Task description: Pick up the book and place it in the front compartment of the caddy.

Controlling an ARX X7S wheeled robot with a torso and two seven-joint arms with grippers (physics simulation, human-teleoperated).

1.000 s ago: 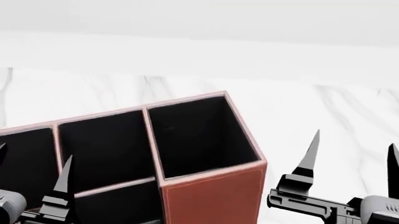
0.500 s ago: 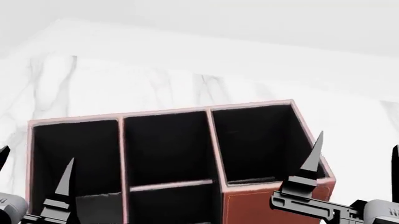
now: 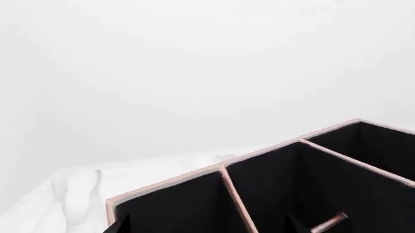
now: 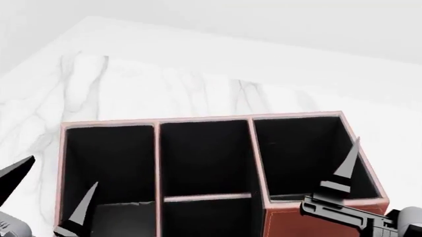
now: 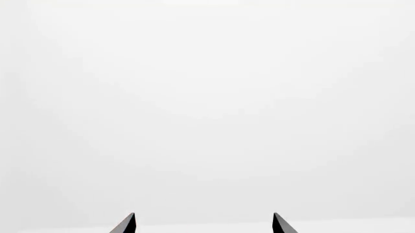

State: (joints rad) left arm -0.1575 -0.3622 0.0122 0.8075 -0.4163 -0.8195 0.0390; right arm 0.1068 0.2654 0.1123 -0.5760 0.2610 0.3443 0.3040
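The reddish-brown caddy (image 4: 316, 219) fills the lower head view, black inside with pinkish rims. Its middle column is split by a low divider (image 4: 207, 197); the front compartment (image 4: 204, 158) looks to be the taller-walled cell beyond it. The book is out of view. My left gripper (image 4: 63, 171) is open over the caddy's long left cell (image 4: 108, 168). In the left wrist view the left gripper (image 3: 207, 227) straddles a rim of the caddy (image 3: 168, 182). My right gripper (image 5: 203, 224) is open and empty; one of its fingers (image 4: 346, 165) shows by the caddy's right cell.
The caddy stands on a white marble table (image 4: 197, 89) whose far left corner (image 4: 86, 22) and back edge meet a plain white wall. The right wrist view shows only blank white beyond the fingertips.
The head view has swung, so the caddy has slid right and lower in the picture and the table's far left corner has come into sight. Both grippers stay open.
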